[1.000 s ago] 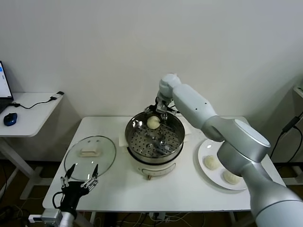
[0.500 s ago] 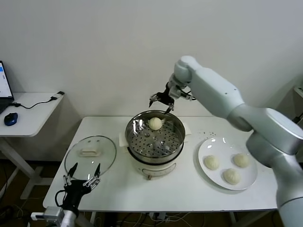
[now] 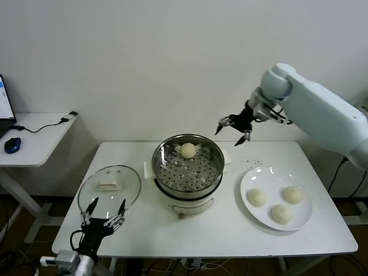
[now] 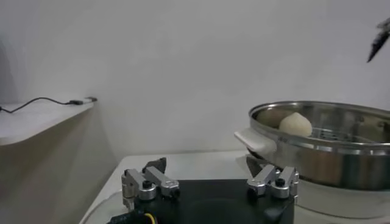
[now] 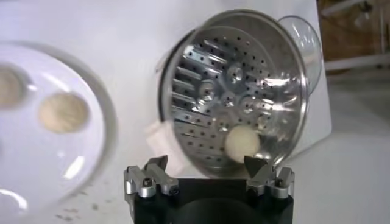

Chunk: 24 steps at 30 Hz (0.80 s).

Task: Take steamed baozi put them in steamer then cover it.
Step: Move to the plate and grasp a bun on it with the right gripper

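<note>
One steamed baozi [image 3: 187, 150] is sitting on the perforated floor of the steamer [image 3: 188, 167], close to the far wall, as the right wrist view [image 5: 242, 143] is also showing. Three more buns [image 3: 280, 203] are lying on the white plate [image 3: 253, 177] to the right of the steamer on the tabletop [image 3: 224, 230]. Up in the air, above the gap between steamer and plate, the right tool [image 3: 234, 126] is hanging with its fingers spread wide and nothing between them. Its arm [image 3: 322, 112] is reaching in from the right side. Off to the left of the steamer, the cover [image 3: 109, 188] is lying flat on the tabletop with its cream handle facing up. Above the tabletop's near left edge, the left tool [image 3: 103, 217] is hovering near the cover, fingers released and empty. On a side desk [image 3: 40, 135] at far left, a mouse [image 3: 12, 144] is resting.
</note>
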Tool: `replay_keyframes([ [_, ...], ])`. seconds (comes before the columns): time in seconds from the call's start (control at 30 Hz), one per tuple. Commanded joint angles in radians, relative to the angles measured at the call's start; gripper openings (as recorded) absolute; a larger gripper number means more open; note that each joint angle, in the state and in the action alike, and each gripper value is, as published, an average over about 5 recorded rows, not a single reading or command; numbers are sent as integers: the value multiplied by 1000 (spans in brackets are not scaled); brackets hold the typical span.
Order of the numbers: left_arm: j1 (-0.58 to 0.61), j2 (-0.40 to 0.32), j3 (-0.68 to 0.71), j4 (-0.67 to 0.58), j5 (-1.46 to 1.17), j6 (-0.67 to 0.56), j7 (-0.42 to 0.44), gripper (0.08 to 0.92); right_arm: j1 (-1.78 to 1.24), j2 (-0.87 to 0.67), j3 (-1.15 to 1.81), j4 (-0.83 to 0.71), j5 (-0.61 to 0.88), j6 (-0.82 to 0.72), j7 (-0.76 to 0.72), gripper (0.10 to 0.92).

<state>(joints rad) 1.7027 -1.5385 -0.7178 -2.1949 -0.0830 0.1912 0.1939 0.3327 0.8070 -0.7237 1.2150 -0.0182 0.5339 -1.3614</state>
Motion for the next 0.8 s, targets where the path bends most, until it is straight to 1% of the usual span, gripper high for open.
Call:
replay_keyframes([
  [0.03,-1,4,5,2,0,0,1,823,-90,-206,62,166,66,-1038,-43,823],
  [0.2,0,8,10,0,1,3,5,823,-209,-259,121,198,40,-1041,8,823],
  [0.33,0,13,11,0,2,4,8,823,-339,-262,196,211,2,-1033,49,823],
  [0.53,3,19,10,10,3,7,10,823,-496,-206,285,188,-92,-958,69,823],
  [0.63,4,19,9,14,3,9,12,823,-526,-169,295,155,-132,-941,67,823],
  [0.8,3,16,5,12,3,13,15,823,-538,-109,302,80,-191,-865,72,823],
])
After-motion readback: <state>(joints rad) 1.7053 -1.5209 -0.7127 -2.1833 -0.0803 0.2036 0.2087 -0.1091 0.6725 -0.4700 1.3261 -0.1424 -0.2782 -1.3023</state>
